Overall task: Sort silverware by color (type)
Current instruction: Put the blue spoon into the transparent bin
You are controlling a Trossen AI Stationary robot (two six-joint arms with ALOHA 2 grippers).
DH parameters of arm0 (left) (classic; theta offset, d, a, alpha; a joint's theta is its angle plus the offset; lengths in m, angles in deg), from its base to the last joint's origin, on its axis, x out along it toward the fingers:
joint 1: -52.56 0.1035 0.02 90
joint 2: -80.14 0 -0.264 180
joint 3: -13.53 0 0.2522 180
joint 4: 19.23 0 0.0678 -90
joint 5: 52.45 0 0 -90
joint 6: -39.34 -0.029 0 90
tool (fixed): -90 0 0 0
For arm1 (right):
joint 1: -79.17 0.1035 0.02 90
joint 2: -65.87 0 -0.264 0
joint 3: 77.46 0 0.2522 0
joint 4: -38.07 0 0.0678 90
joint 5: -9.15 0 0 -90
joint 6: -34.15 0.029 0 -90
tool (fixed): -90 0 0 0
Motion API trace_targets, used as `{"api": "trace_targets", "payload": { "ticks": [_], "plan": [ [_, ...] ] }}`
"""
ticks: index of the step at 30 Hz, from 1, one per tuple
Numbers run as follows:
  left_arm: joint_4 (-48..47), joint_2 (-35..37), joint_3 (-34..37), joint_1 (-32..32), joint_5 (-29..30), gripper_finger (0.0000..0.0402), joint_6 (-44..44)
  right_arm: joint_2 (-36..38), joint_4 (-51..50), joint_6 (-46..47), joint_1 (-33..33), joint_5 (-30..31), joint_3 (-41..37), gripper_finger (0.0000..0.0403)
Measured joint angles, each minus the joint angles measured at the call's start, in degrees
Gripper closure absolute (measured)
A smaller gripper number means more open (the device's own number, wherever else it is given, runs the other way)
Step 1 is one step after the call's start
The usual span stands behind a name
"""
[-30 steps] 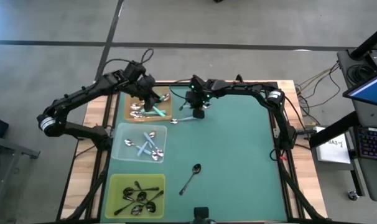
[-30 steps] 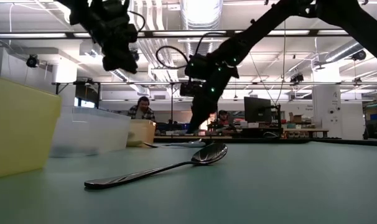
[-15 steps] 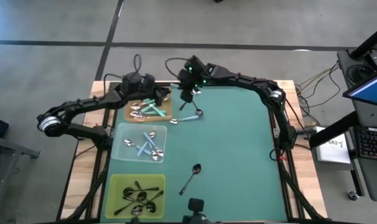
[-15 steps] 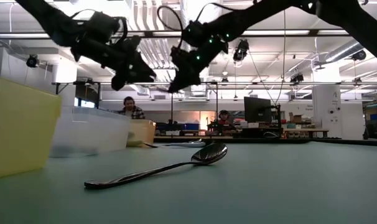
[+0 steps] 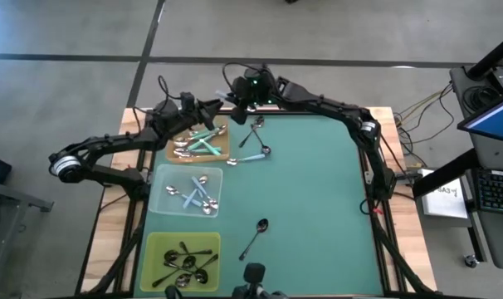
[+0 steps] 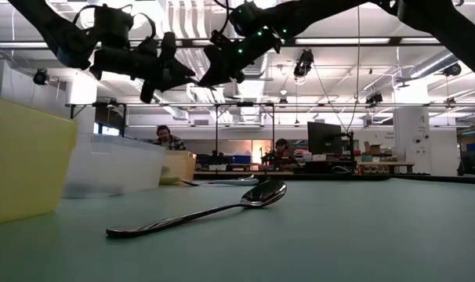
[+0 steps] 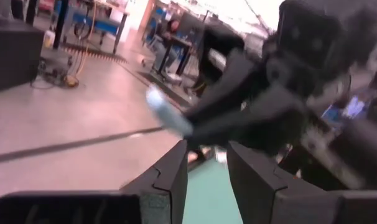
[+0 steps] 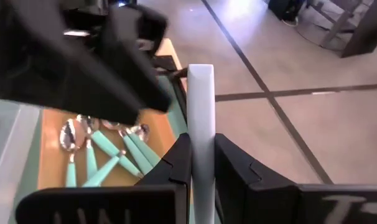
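High view: a pale blue spoon [image 8: 200, 118] is pinched by the right gripper [image 5: 237, 98] above the tan tray [image 5: 222, 155], where mint-teal spoons [image 5: 203, 147] are kept; the left gripper [image 5: 212, 112], half spread, is beside it.

light: bright, even | source: ceiling strips [image 6: 355, 41] | left wrist view: motion-blurred

Two dark jointed arms, black looping cables, green lights near right wrist.
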Motion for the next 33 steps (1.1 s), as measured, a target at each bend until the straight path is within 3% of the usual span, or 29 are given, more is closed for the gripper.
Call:
{"api": "trace_targets", "payload": {
  "ticks": [10, 18, 33],
  "plan": [
    [0.7, 0.2, -1.8, 0.0, 2.3, 0.0307, -1.2, 0.0, 2.7, -1.4, 1.6, 0.9, 0.0, 0.0370],
    [0.6, 0.6, -1.5, 0.2, 2.4, 0.0307, 0.4, 0.0, 2.8, -5.2, 2.1, 8.1, 0.5, 0.0370],
    [2.3, 0.6, -1.8, 0.3, 4.2, 0.0307, -1.4, 0.4, 4.7, -6.6, 3.3, 8.5, 0.7, 0.0370]
  ]
}}
